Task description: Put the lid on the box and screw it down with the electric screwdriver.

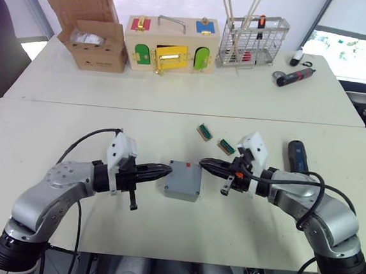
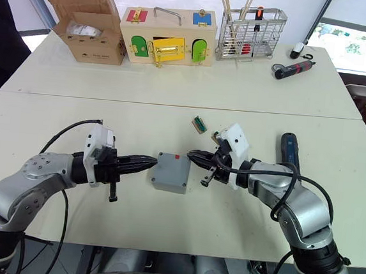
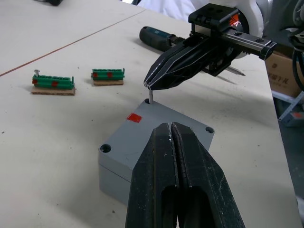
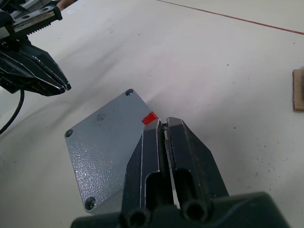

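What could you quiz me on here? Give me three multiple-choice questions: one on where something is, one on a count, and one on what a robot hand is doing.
1. Where is the grey box?
A. in the cardboard carton
B. on the table between the two grippers
C. in the wire basket

2. How many small green pieces lie just beyond it?
A. two
B. four
C. none

3. What is the right gripper doing?
A. standing wide open
B. gripping the screwdriver
C. pinching a thin screw

Answers:
1 B: the left gripper points at one side of the box and the right gripper at the other.
2 A: one green piece and another.
3 C: the screw hangs from its closed fingertips over a corner of the box.
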